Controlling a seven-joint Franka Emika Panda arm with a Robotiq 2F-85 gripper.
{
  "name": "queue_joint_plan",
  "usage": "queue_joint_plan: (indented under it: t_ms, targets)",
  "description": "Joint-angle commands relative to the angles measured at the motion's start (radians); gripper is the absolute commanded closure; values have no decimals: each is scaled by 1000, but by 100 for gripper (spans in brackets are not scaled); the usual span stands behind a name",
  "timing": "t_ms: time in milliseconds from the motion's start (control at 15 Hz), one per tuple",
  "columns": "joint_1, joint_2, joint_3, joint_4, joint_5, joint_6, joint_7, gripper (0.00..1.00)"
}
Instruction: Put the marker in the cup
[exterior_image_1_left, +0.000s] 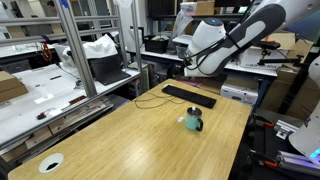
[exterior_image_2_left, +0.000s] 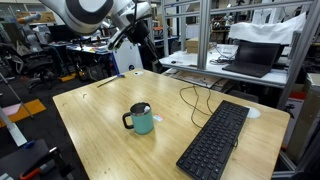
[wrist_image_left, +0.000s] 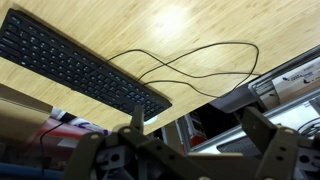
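The thin dark marker (exterior_image_2_left: 145, 107) seems to stand in the small teal-green cup (exterior_image_2_left: 141, 122); I see only a whitish end at the rim. In both exterior views the cup sits mid-way on the light wooden table (exterior_image_1_left: 120, 140), near the flat black keyboard (exterior_image_2_left: 215, 145). The wrist view shows my tool (wrist_image_left: 195, 140), spread wide and empty.

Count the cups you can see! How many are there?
1. The teal cup stands on the wooden table, apart from the black keyboard. Both exterior views show it; the cluttered benches behind could hide more.
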Motion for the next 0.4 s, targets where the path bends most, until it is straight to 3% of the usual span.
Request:
queue_joint_plan:
  t_ms: [0, 333]
  targets:
    - [3, -83, -23, 21, -78, -81, 3, 0]
    - [-10, -113, -22, 34, -136, -147, 19, 0]
